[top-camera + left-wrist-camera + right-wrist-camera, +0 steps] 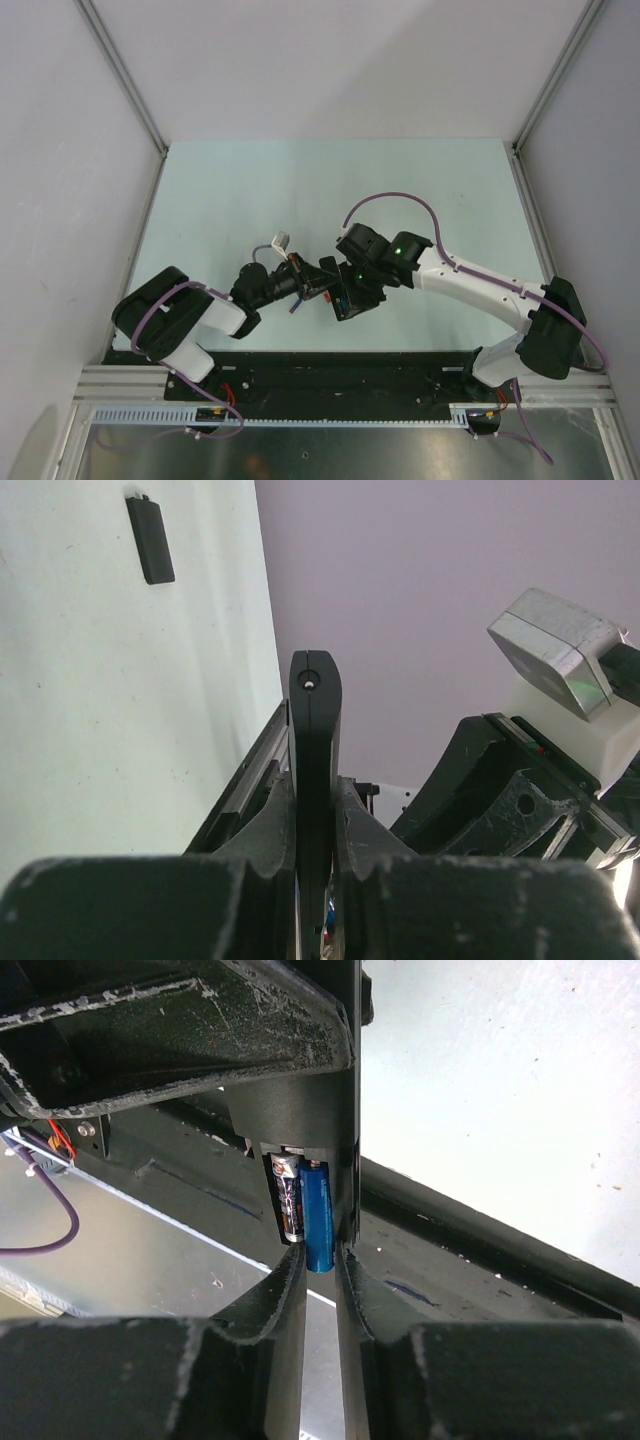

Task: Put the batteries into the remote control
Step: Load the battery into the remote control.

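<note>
Black remote control point(315, 750) edge-on, blue battery point(317, 1218) beside seated silvery-dark battery point(288, 1198)

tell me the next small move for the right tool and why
Probably nudge the blue battery deeper into its slot: the right tool pinches its lower end, which juts past the bay's edge beside the seated silvery battery, while the left tool clamps the remote control.

My black right gripper point(318, 1252), bright blue battery point(318, 1215), silvery-dark battery point(289, 1202) with red marking, black remote control point(315, 740), pale green table point(230, 190).
</note>
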Controlling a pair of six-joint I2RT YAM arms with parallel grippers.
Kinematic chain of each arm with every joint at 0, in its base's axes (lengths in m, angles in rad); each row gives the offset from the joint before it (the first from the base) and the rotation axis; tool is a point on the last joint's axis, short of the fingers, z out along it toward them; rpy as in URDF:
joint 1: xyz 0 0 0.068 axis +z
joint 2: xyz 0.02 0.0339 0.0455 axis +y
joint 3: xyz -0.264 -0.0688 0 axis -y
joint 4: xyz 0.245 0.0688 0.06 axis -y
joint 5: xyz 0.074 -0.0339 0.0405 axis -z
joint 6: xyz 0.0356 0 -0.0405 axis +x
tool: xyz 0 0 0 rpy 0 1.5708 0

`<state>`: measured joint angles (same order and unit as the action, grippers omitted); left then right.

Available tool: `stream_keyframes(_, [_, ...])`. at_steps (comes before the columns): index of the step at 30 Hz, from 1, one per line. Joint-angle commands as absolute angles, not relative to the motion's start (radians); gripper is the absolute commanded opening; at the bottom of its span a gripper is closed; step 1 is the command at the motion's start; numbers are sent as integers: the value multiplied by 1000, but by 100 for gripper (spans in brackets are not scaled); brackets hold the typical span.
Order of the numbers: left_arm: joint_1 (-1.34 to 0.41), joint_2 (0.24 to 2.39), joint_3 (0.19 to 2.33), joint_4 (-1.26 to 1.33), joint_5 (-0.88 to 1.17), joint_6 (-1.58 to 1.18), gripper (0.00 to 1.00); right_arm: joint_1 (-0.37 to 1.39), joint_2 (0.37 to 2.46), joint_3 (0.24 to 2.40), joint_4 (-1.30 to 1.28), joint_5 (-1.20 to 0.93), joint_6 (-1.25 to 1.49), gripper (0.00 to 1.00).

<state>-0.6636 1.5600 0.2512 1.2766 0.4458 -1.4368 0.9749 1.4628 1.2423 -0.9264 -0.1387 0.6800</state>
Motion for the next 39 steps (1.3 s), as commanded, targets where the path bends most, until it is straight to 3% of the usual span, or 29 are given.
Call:
stream_keyframes(1, [-676, 1562, 278, 1597, 465, -1483, 0, 969, 1463, 1276, -963, -80, 672, 22])
stream_keyframes(13, [-676, 1580, 284, 1603, 468, -1486, 0, 977, 1448, 1301, -968, -57, 684, 46])
stream_keyframes(30, [-675, 1585, 287, 1611, 476, -1511, 0, 991, 1301, 1319, -862, 32, 678, 63])
stream_keyframes(39, [-666, 1543, 324, 1614, 505, -1571, 0, 996, 984, 958, -380, 133, 649, 65])
